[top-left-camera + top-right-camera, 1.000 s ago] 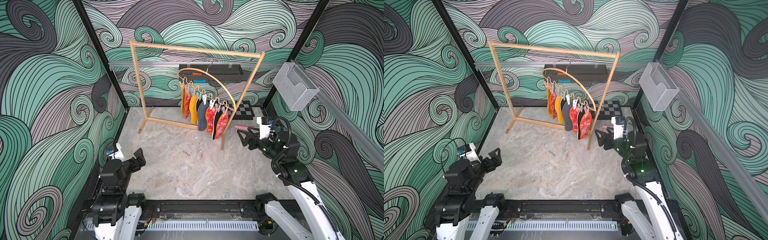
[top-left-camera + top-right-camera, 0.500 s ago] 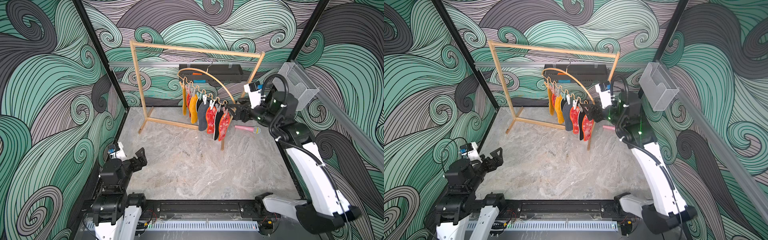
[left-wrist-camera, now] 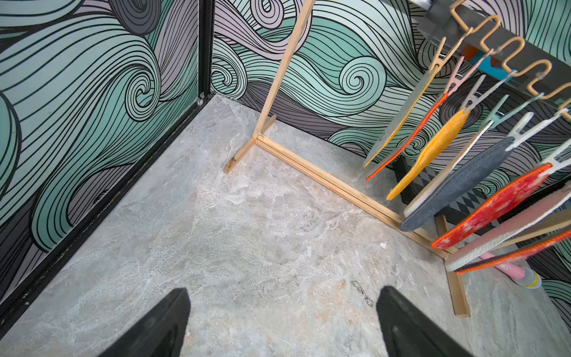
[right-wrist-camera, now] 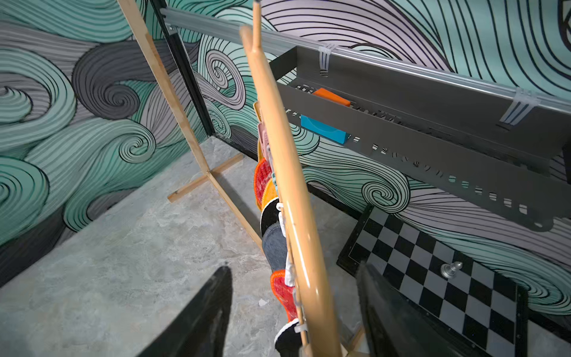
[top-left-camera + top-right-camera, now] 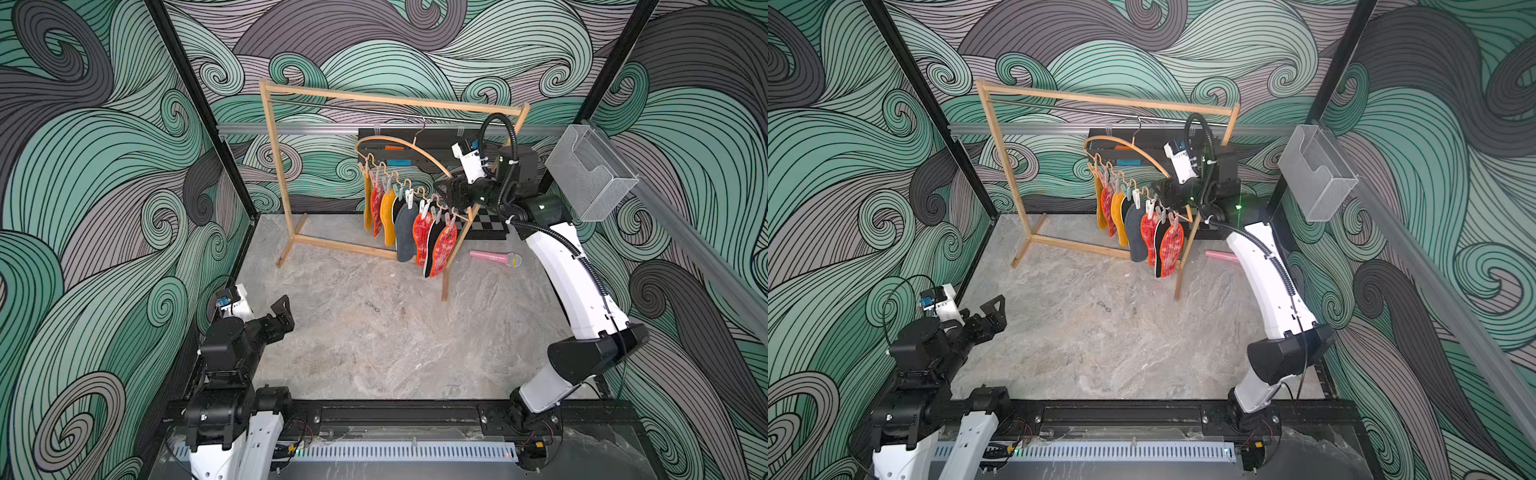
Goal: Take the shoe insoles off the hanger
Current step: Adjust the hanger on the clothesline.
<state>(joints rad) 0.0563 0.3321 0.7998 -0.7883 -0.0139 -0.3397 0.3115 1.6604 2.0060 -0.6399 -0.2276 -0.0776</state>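
The hanger (image 5: 419,151), a light wooden bow with a wavy lower bar, hangs on the rack rail in both top views (image 5: 1144,156). Several shoe insoles (image 5: 405,237) hang pegged in a row below it: mustard, red mottled, dark grey and black (image 5: 1136,237). My right gripper (image 5: 451,193) is raised at the bow's right end. In the right wrist view its jaws (image 4: 295,267) straddle the bow (image 4: 278,154), open, with a gap on each side. A red insole (image 4: 279,290) hangs just beyond. My left gripper (image 3: 284,292) stands open over bare floor at the near left (image 5: 282,311).
The big wooden rack frame (image 5: 390,99) carries the hanger; its right post stands beside my right gripper. A pink microphone (image 5: 494,258) lies on the floor by a checkerboard (image 4: 432,262) with a metal piece (image 4: 451,269). A dark wall shelf (image 4: 401,129) and a clear bin (image 5: 590,174) hang behind.
My right arm has risen from low at the right and reached up to the hanger's right end, its jaws now around the bow and narrower. The left arm has stayed put.
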